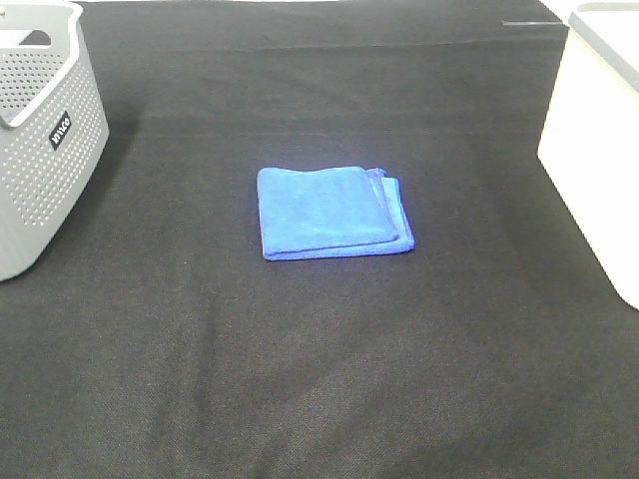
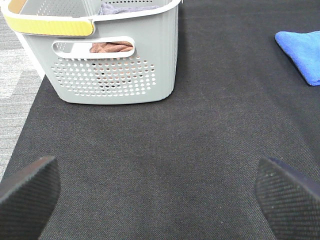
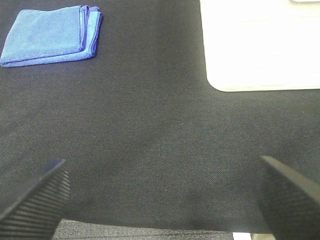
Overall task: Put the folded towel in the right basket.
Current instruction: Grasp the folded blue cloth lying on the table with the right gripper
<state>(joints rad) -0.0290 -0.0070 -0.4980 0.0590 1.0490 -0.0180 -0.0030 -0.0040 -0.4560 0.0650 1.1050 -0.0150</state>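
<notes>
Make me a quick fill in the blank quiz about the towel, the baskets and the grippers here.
1. The folded towel on the black cloth is ____ in colour.
2. The perforated left basket is ____.
3. The right basket is ____.
4. The left gripper and right gripper, holding nothing, are both ____.
Missing words: blue; grey; white; open.

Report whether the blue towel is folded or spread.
Folded: the blue towel lies as a compact rectangle on the black cloth, layered edges stacked along one side.
</notes>
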